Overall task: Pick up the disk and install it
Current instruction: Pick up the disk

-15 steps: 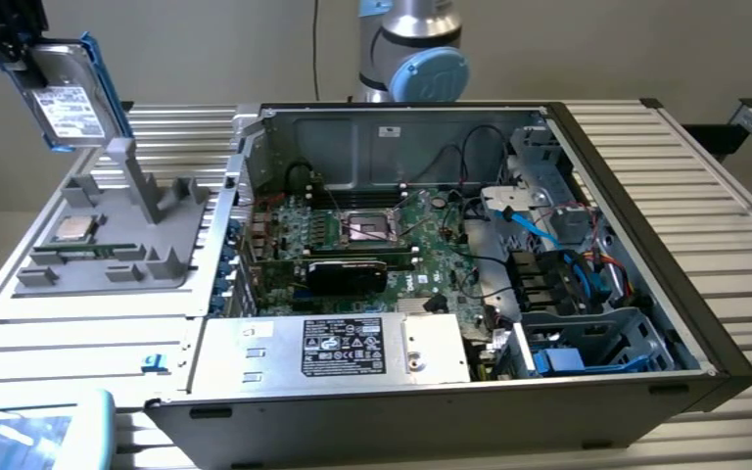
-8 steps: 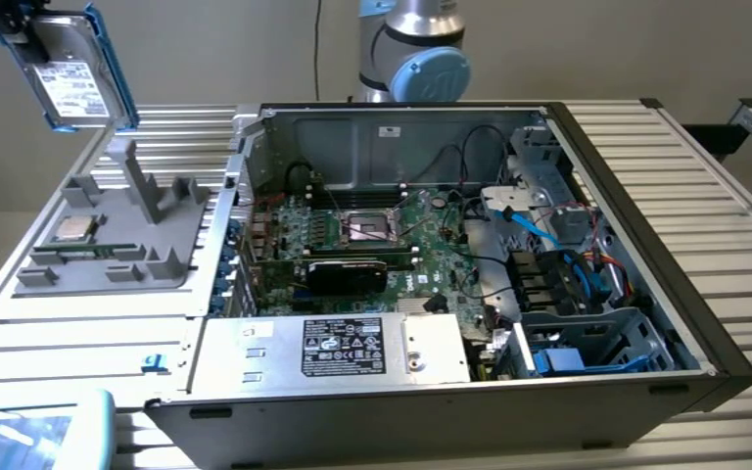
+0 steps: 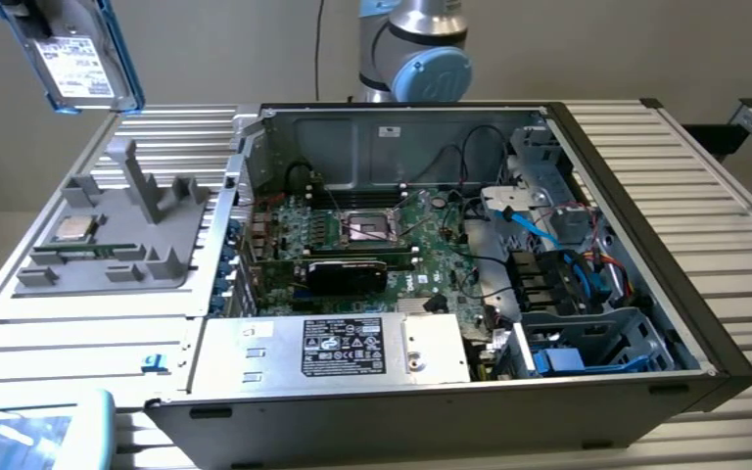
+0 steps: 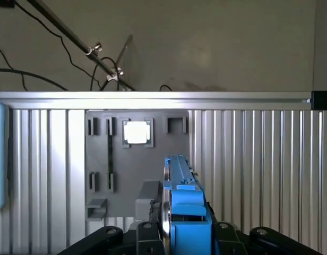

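Disk (image 3: 78,54) aloft, pinched in hand (image 4: 183,231).
Hand clamped the disk edge-on by its blue frame; in the exterior view it hung at 10 o'clock from the open case (image 3: 350,137), above the grey fixture (image 3: 115,235) on the tabletop (image 3: 75,333).
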{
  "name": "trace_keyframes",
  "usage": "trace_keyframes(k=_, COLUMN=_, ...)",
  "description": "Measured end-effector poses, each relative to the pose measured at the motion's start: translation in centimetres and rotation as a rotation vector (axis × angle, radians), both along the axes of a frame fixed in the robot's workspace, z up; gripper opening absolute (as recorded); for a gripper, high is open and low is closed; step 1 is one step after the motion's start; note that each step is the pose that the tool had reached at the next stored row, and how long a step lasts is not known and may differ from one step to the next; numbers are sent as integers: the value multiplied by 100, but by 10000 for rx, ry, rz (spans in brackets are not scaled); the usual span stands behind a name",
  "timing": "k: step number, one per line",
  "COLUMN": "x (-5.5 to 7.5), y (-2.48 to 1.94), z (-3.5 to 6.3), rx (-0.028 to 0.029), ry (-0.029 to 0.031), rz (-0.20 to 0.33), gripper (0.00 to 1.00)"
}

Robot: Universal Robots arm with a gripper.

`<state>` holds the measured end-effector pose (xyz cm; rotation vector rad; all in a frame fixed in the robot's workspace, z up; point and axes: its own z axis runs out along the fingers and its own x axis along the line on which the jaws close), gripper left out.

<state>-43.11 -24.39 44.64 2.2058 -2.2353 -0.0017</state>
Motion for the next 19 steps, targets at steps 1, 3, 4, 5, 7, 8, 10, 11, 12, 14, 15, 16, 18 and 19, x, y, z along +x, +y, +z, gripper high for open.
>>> trace_keyframes(k=1, x=27, y=-7, z=37, rx=1, ry=-2, rz=-1, gripper=37)
trace_keyframes(k=3, x=74, y=-27, z=107, rx=0, ry=-2, rz=-1, gripper=37)
trace_keyframes(k=4, x=92, y=-39, z=134, rx=1, ry=-2, rz=0, gripper=37)
trace_keyframes(k=5, x=104, y=-55, z=154, rx=0, ry=-1, rz=0, gripper=37)
trace_keyframes(k=7, x=124, y=-91, z=181, rx=1, ry=-2, rz=0, gripper=37)
trace_keyframes(k=8, x=136, y=-112, z=190, rx=1, ry=-2, rz=0, gripper=37)
trace_keyframes(k=10, x=160, y=-152, z=208, rx=4, ry=-1, rz=-1, gripper=37)
trace_keyframes(k=11, x=173, y=-172, z=217, rx=6, ry=-1, rz=0, gripper=37)
trace_keyframes(k=12, x=188, y=-192, z=224, rx=9, ry=1, rz=0, gripper=37)
trace_keyframes(k=14, x=223, y=-231, z=234, rx=26, ry=-1, rz=0, gripper=37)
trace_keyframes(k=15, x=242, y=-251, z=238, rx=37, ry=-3, rz=-1, gripper=37)
trace_keyframes(k=16, x=263, y=-273, z=243, rx=49, ry=-3, rz=-1, gripper=37)
trace_keyframes(k=18, x=303, y=-313, z=253, rx=75, ry=-2, rz=0, gripper=37)
trace_keyframes(k=19, x=324, y=-333, z=256, rx=95, ry=-1, rz=1, gripper=37)
